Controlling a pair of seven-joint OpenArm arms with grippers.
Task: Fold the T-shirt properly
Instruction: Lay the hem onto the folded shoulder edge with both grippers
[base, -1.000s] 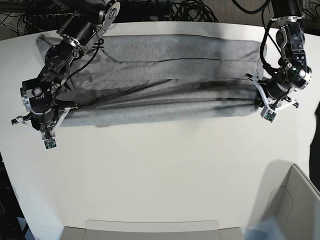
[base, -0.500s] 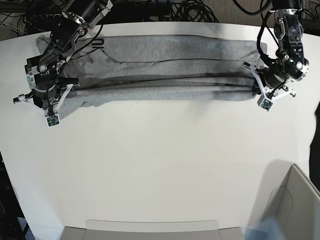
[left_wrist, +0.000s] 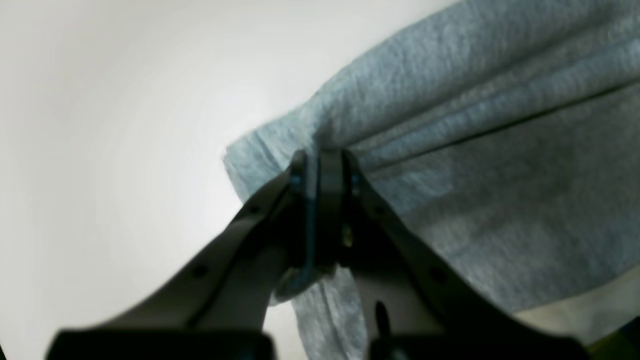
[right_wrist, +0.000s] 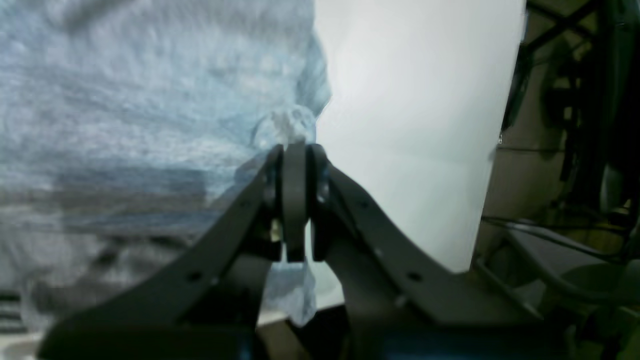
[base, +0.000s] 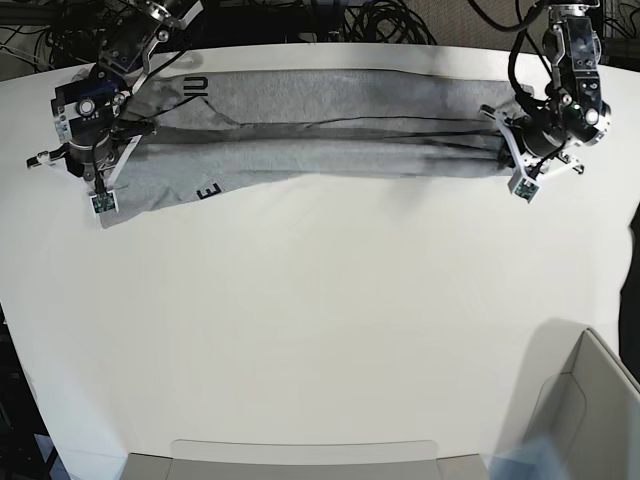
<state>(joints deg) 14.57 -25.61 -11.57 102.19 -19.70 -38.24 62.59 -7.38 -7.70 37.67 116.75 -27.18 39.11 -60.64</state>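
Both sets of fingers were clenched on the T-shirt (base: 330, 130), left gripper (base: 522, 158) at three o'clock, right gripper (base: 100, 170) at nine. The cloth looked soft and limp. Its end edges seemed the best hold.

White table (base: 320, 330) spreads out everywhere below my fingers, matte and evenly lit, with a soft shadow toward its near right corner. Past the far edge behind me there's a mess of black cables (base: 385, 22). A grey bin (base: 590, 400) sits way off from my fingers.
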